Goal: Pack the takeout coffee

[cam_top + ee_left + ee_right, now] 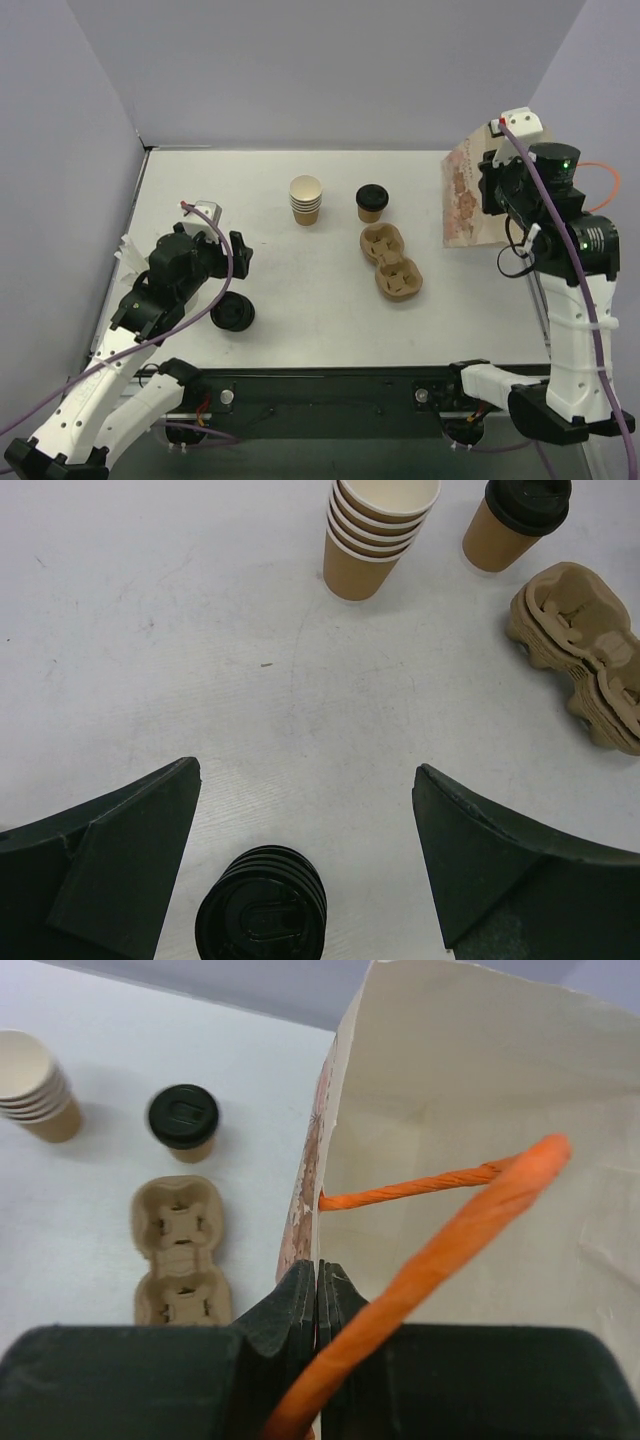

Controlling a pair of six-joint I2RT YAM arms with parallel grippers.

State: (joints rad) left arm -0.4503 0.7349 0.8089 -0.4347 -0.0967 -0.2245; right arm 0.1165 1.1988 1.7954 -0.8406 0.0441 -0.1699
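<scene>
The takeout coffee [371,203] is a tan cup with a black lid on it, standing upright at the table's middle back; it also shows in the wrist views [515,520] [183,1120]. My right gripper [318,1280] is shut on the top edge of the left wall of a paper bag [480,1110], which it is moving, open, at the back right [468,195]. An orange handle [450,1240] loops across in front of the fingers. My left gripper [305,768] hangs open at the left [240,255], nothing between its fingers, far from the coffee.
A stack of black lids [262,905] [232,313] sits just below the left gripper. A stack of nested tan cups [306,200] stands left of the coffee. A brown pulp carrier [392,262] lies in front of the coffee, left of the bag.
</scene>
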